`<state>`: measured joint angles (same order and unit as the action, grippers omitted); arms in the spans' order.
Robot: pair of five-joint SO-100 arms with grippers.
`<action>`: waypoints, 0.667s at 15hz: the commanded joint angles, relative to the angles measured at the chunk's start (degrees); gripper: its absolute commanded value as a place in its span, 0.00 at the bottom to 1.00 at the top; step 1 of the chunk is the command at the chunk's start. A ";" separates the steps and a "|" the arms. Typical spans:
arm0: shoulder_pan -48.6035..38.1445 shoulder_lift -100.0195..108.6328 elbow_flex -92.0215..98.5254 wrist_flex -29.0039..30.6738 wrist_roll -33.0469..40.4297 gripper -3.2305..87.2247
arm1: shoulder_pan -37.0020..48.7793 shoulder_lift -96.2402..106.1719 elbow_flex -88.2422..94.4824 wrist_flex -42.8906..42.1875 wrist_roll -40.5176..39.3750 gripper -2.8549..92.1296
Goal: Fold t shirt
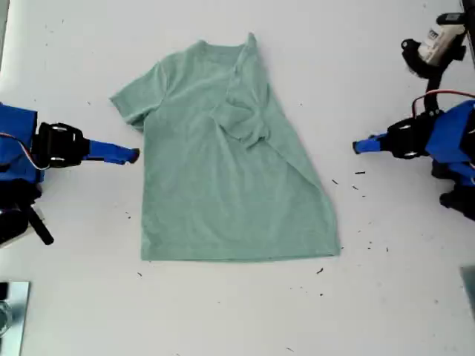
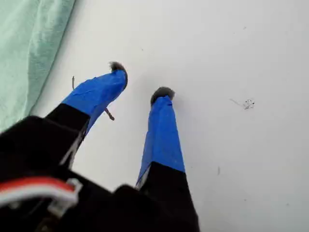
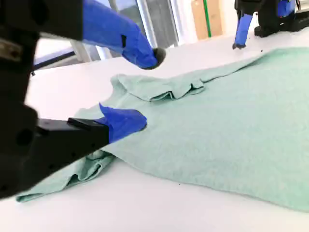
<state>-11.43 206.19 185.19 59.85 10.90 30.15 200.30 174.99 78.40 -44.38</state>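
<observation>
While the t shirt [image 1: 230, 159] lies flat near the middle of the white bench [image 1: 386, 311], neither of my arms has hold of it. In the exterior view its neckline points to the far edge, its hem runs straight along the near side, and the sleeve on that view's right is folded in over the chest, leaving a long slanted edge down that side. The other sleeve sticks out toward the exterior view's left.

My first gripper [image 2: 141, 83] is at the exterior view's right, well apart from the cloth. Its 2 fingers [image 2: 161, 130] are spread with bare bench between them, holding nothing; only a strip of shirt edge shows in its wrist view.

My second gripper [image 3: 145, 87] is at the exterior view's left, just beside the outstretched sleeve. Its fingers [image 3: 123, 121] are about half open, one raised above the shirt, the other lower but still well above the bench. Nothing is pinched between them.

Small dark specks [image 1: 360, 173] dot the bench near the first arm.
</observation>
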 commanded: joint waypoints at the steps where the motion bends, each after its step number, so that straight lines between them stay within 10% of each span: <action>1: 1.32 0.35 0.62 -1.05 0.18 0.04 | -12.04 0.53 2.20 0.09 28.12 0.06; 10: 1.93 0.09 -3.69 0.18 -3.52 0.03 | -12.57 0.53 2.20 0.00 28.56 0.06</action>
<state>-10.02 206.19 183.87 59.94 9.40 18.37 200.39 175.08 78.40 -16.44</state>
